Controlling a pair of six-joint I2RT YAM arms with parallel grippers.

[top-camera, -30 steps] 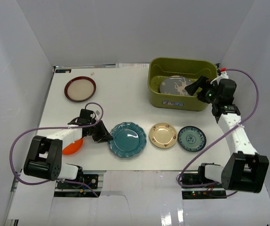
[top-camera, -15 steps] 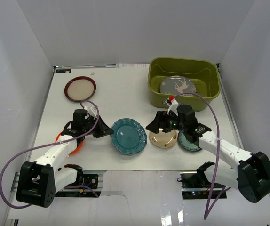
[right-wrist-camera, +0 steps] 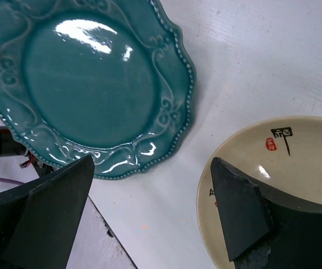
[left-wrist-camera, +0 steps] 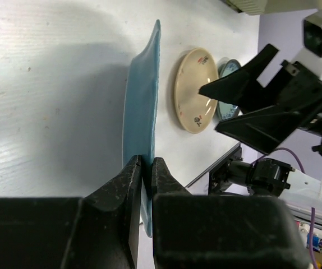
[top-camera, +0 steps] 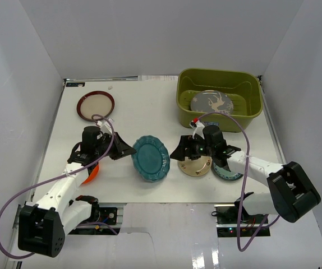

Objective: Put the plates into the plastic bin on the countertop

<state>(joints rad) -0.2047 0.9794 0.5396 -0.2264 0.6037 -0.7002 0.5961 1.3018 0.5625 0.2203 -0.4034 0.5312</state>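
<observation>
Toward the bench's (top-camera: pixel 150 106) front edge, the left fingers (left-wrist-camera: pixel 133 179) pinch the rim of the glossy teal scalloped plate (top-camera: pixel 151 159), tipped up on edge. Beside it, the right fingers (right-wrist-camera: pixel 239 213) hang spread wide over the small gold plate (top-camera: pixel 197 167).

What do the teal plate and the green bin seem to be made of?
Teal plate: probably glazed ceramic; it is glossy, with sharp highlights and raised scroll relief.
Green bin: it looks like moulded plastic; the colour is an even olive with a dull sheen, and the corners are rounded.
</observation>
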